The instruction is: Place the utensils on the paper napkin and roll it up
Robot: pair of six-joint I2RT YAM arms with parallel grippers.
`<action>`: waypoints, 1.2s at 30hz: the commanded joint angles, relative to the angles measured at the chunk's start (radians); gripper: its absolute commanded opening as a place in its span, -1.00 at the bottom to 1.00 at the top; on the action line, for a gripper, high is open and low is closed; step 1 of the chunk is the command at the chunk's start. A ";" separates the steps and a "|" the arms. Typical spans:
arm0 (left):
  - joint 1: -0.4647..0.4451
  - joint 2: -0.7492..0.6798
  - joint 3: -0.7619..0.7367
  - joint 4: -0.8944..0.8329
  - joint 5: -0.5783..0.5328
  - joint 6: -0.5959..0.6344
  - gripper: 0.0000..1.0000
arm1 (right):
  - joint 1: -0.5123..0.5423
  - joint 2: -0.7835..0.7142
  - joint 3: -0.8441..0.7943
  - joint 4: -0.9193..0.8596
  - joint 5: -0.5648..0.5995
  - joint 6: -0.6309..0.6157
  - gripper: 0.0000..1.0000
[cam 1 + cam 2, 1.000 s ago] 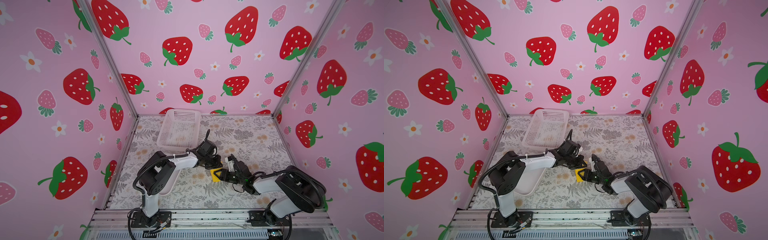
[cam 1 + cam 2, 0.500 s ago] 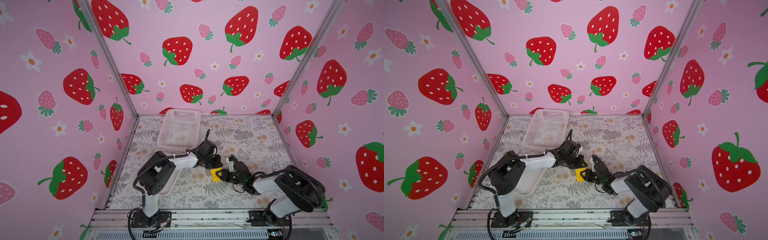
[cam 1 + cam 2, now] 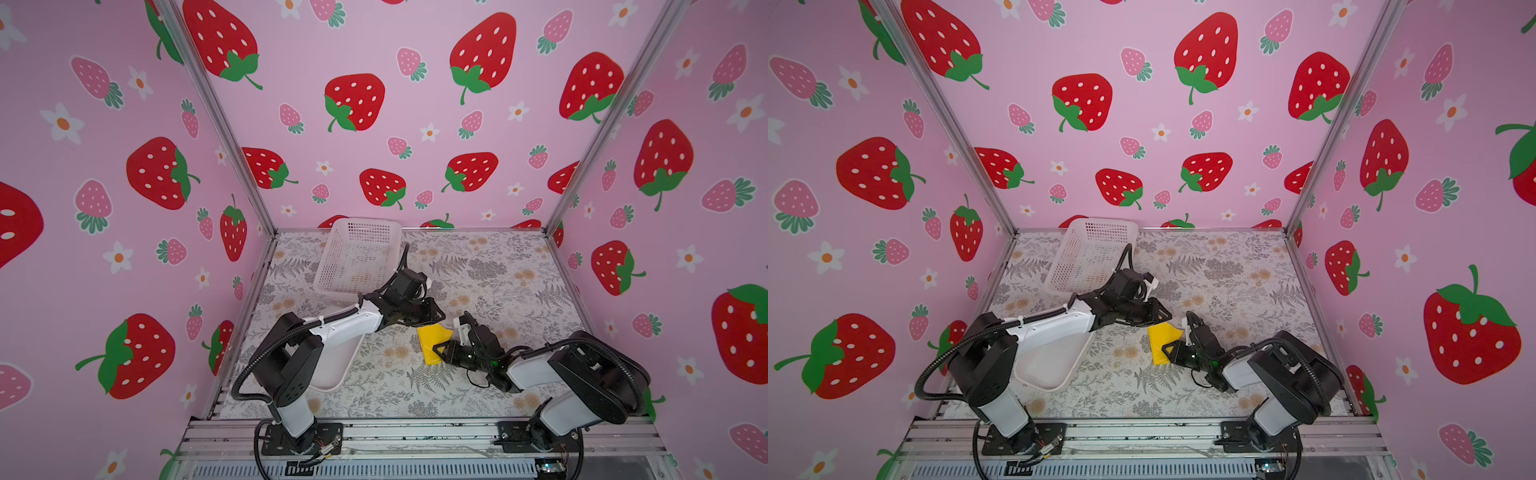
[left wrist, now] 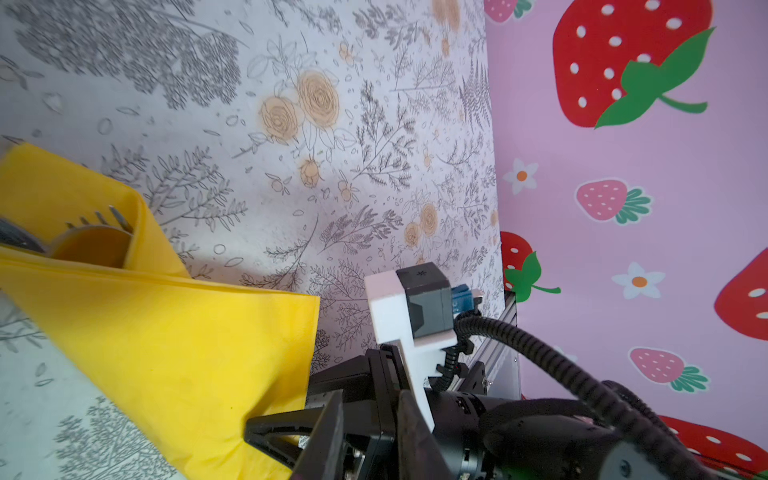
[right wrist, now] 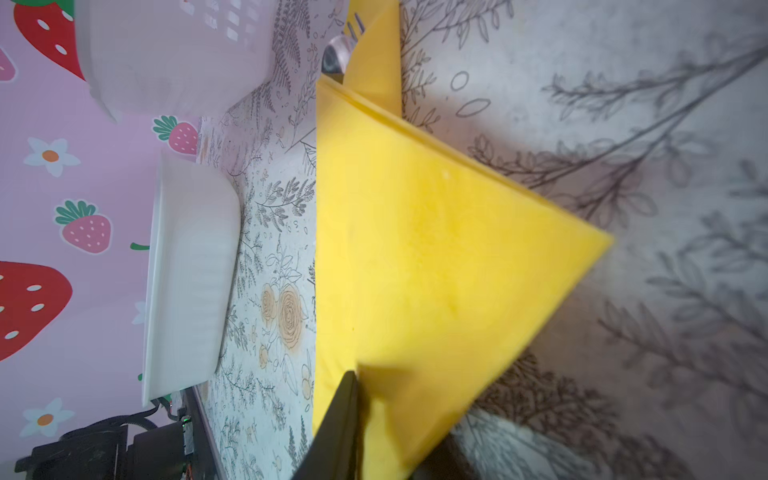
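The napkin (image 3: 430, 336) (image 3: 1160, 338) lies mid-worktop (image 3: 498, 270), somewhat nearer the front edge. It is thin matte yellow paper folded over into a flat tapering wedge. Its long axis runs front to back, the broad open end toward the back edge. The utensils (image 5: 336, 56) sit inside, shiny metal heads poking out of that end, with fork tines (image 4: 102, 218) pointing backward. The right gripper (image 3: 439, 348) (image 3: 1167, 348) is closing on the napkin's narrow front end, paper between its black fingers (image 5: 338, 419). The left gripper (image 3: 437, 316) is at the broad end; its jaws are slightly open. The perforated white basket (image 3: 359, 253) stands tilted near the back edge; the smooth white tray (image 3: 332, 368) is by the left edge
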 commanded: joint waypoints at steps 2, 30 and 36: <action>0.024 0.009 -0.065 0.009 0.006 -0.001 -0.65 | 0.002 0.016 -0.020 -0.005 0.008 0.023 -0.63; 0.011 0.221 -0.066 0.081 0.033 -0.015 -0.97 | 0.003 0.021 -0.015 -0.016 0.010 0.031 -0.62; 0.005 0.225 -0.076 0.081 0.031 -0.015 -0.98 | 0.002 -0.003 -0.007 -0.037 0.029 0.029 -0.41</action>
